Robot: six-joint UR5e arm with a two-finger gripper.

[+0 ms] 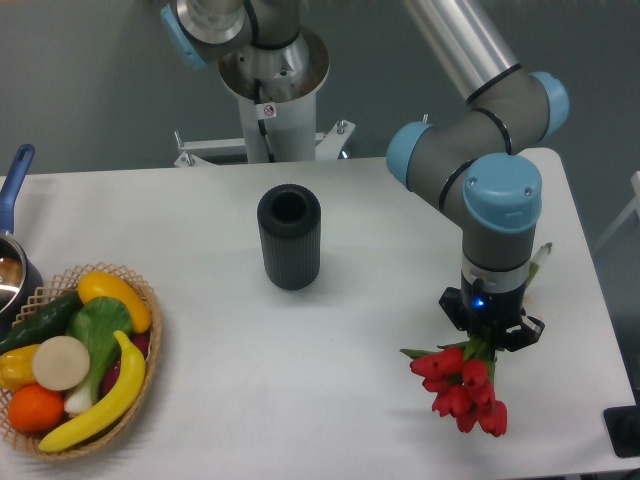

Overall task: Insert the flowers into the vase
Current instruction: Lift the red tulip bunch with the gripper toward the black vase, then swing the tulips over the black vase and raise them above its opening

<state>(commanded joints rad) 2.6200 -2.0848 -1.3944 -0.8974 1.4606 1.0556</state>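
A white desk (330, 380) stands before a plain grey-green wall, the ribbed dark grey cylindrical vase (289, 237) upright near its middle. At the right, the arm's pincer (489, 338) points down and holds up the bunch of red tulips (461, 385); its fingers are visible, closed on the stems. A woven basket of toy fruit (75, 355) is cut off at the left edge.

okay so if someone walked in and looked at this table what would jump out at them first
Probably the red flowers at the front right, held up off the table by the arm's tool, which grips their stems. Next, the dark ribbed vase standing upright and alone mid-table, then the basket of bright toy produce at the front left.
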